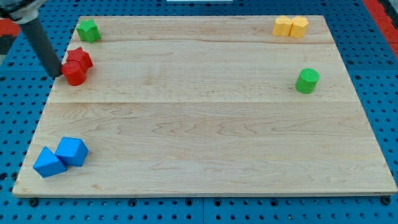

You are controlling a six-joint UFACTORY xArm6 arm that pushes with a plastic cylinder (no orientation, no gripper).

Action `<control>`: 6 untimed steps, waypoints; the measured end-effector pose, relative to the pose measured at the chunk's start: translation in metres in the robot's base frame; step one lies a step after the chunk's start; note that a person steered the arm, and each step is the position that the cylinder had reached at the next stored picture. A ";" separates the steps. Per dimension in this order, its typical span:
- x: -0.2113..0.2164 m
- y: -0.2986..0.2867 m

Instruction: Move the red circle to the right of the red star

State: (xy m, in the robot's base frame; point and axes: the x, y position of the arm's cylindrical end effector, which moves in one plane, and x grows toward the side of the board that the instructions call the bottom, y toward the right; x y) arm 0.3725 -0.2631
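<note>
The red star [81,58] lies near the board's left edge in the upper part of the view. The red circle [74,73] sits just below it and touches it. My tip [56,74] is at the circle's left side, right against it or nearly so. The dark rod slants up to the view's top left corner.
A green block [88,29] sits at the top left corner of the wooden board [205,124]. Two yellow blocks [291,26] lie together at the top right. A green cylinder [306,81] stands at the right. Two blue blocks [61,157] lie at the bottom left.
</note>
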 end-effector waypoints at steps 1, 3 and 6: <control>0.003 0.065; 0.015 0.070; 0.000 0.192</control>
